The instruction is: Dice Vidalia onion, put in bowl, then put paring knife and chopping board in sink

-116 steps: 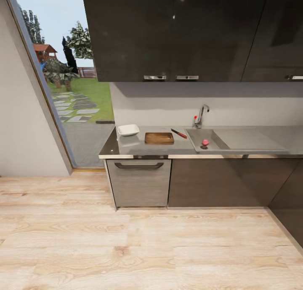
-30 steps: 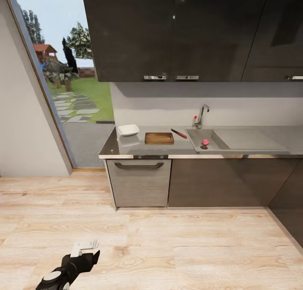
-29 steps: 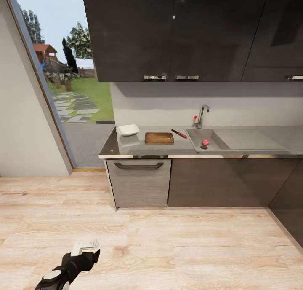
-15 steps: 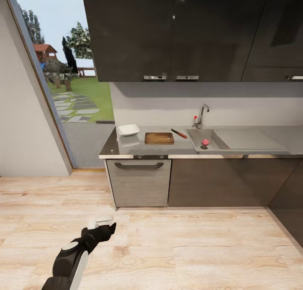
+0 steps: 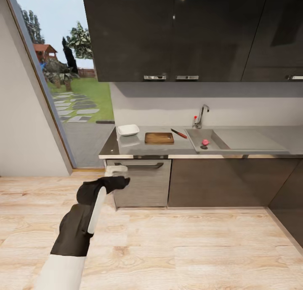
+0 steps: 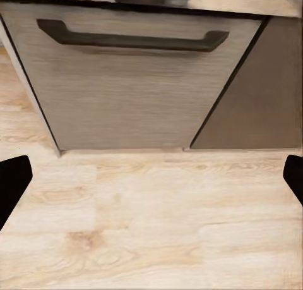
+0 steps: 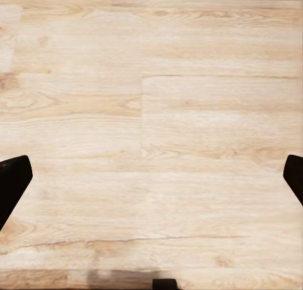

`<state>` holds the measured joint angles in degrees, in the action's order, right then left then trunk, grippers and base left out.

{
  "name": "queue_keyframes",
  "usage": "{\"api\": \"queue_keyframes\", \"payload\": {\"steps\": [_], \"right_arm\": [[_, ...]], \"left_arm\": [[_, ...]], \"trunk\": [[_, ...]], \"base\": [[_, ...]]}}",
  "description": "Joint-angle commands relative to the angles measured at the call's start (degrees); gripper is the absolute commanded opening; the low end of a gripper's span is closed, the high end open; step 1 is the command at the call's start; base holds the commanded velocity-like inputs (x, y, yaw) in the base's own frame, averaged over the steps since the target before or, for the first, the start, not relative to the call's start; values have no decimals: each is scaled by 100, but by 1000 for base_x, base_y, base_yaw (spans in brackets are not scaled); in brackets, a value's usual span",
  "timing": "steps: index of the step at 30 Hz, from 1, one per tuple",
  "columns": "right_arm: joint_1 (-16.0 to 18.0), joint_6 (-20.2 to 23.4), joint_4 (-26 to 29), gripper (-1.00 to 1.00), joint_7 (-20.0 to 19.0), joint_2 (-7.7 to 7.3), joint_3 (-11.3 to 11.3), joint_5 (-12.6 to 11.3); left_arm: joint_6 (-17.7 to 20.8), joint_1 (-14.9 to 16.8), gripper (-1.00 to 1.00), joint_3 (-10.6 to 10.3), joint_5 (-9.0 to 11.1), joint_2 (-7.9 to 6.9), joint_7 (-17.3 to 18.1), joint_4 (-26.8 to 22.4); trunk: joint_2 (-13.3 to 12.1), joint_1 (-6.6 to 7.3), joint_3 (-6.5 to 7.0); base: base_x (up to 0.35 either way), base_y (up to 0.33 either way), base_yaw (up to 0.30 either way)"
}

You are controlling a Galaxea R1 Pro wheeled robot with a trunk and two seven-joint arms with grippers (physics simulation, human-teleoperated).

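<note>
The pinkish Vidalia onion point(image 5: 205, 142) lies in the basin of the steel sink point(image 5: 248, 139), below the chrome tap. Left of the sink, the red-handled paring knife point(image 5: 179, 133) rests on the grey countertop point(image 5: 112, 147). Beside it lie the brown chopping board point(image 5: 159, 138) and then the white bowl point(image 5: 128, 130). My left gripper point(image 5: 119, 175) is raised in front of the drawer front, below the countertop edge and far from all of these. In the left wrist view the left gripper point(image 6: 151, 179) is open and empty. My right gripper point(image 7: 151, 182) is open over the bare wooden floor.
A grey drawer front with a dark bar handle point(image 6: 129, 40) sits under the countertop, dark cabinet fronts point(image 5: 219, 182) to its right. Dark wall cabinets point(image 5: 176, 33) hang above. A tall window point(image 5: 63, 71) stands at the left. Light wooden floor point(image 5: 189, 248) stretches between me and the cabinets.
My left arm has risen from low near the floor up and forward to the drawer front. The onion, knife, board and bowl have not moved.
</note>
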<state>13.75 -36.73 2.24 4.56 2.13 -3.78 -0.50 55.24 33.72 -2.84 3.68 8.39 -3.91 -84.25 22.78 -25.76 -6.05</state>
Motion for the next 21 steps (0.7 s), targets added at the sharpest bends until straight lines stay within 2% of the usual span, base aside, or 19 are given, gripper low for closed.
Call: {"api": "queue_keyframes", "payload": {"steps": [1, 3, 6, 7, 8, 9, 13, 17, 21], "right_arm": [[5, -15, -4, 100, 45, -21, -44, -2], [5, -20, -4, 100, 40, -63, -49, -8], [5, -23, -4, 100, 38, -78, -51, -10], [5, -24, -4, 100, 38, -80, -52, -10], [5, -27, -4, 100, 37, -84, -52, -11], [5, -32, -4, 100, 42, -92, -47, -11], [5, -25, 2, 100, 63, -93, -44, -7], [5, 6, -10, 100, 74, -73, -51, -4], [5, 8, -12, 100, 70, -52, -52, -5]], "left_arm": [[83, 356, 100, -19, 38, 7, -50, 216], [148, 1045, 100, -35, 49, 16, -65, 704], [169, 1587, 100, -43, 53, 20, -136, 1155], [171, 1679, 100, -44, 53, 20, -176, 1257], [174, 1832, 100, -46, 52, 19, -288, 1434], [176, 1997, 100, -48, 50, 16, -577, 1621], [192, 2088, 100, -44, 60, 0, -822, 1615], [215, 2109, 100, -41, 68, -11, -890, 1131], [237, 2112, 100, -41, 71, -28, -900, 962]], "trunk": [[13, -3, -14], [13, -3, -14], [13, -3, -14], [13, -3, -14], [13, -3, -14], [13, -3, -14], [13, -3, -14], [13, -3, -14], [13, -3, -14]], "base": [[0, 0, 0], [0, 0, 0], [0, 0, 0], [0, 0, 0], [0, 0, 0], [0, 0, 0], [0, 0, 0], [0, 0, 0], [0, 0, 0]]}}
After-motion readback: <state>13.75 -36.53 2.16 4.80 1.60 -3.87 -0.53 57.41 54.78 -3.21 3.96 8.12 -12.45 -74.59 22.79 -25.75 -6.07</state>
